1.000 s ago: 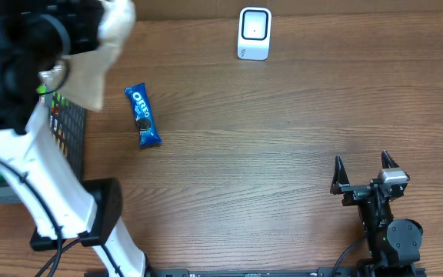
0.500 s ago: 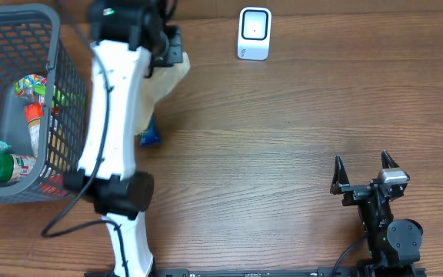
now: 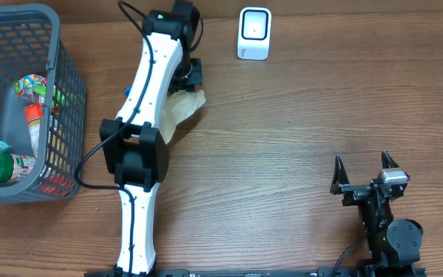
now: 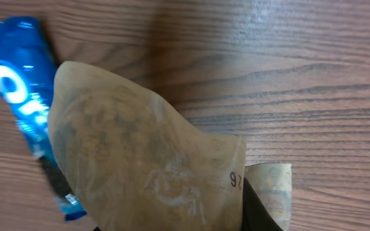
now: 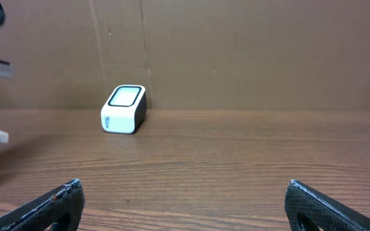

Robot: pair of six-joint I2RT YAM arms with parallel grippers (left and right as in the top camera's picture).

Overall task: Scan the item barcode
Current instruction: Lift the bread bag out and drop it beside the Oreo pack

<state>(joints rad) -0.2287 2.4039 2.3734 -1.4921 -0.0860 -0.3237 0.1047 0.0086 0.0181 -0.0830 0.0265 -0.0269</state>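
The item, a tan crinkled packet (image 3: pixel 180 112), hangs from my left gripper (image 3: pixel 188 75), which is shut on it, above the table's back left. In the left wrist view the packet (image 4: pixel 140 154) fills the middle, with printed digits near its edge, and it hides most of the fingers. No barcode shows in any view. The white scanner (image 3: pixel 254 33) stands at the back edge, to the right of the packet, and also shows in the right wrist view (image 5: pixel 124 109). My right gripper (image 3: pixel 364 174) rests open near the front right, nothing between its fingers (image 5: pixel 56 205).
A blue Oreo packet (image 4: pixel 18 96) lies on the wood below the held item, mostly under my left arm in the overhead view. A grey wire basket (image 3: pixel 69 92) holding several groceries stands at the far left. A cardboard wall (image 5: pixel 236 51) rises behind the scanner.
My left arm has swung from over the basket to the right, carrying the tan packet toward the scanner. The basket is now uncovered and the Oreo packet is hidden under the arm. The right arm is still.
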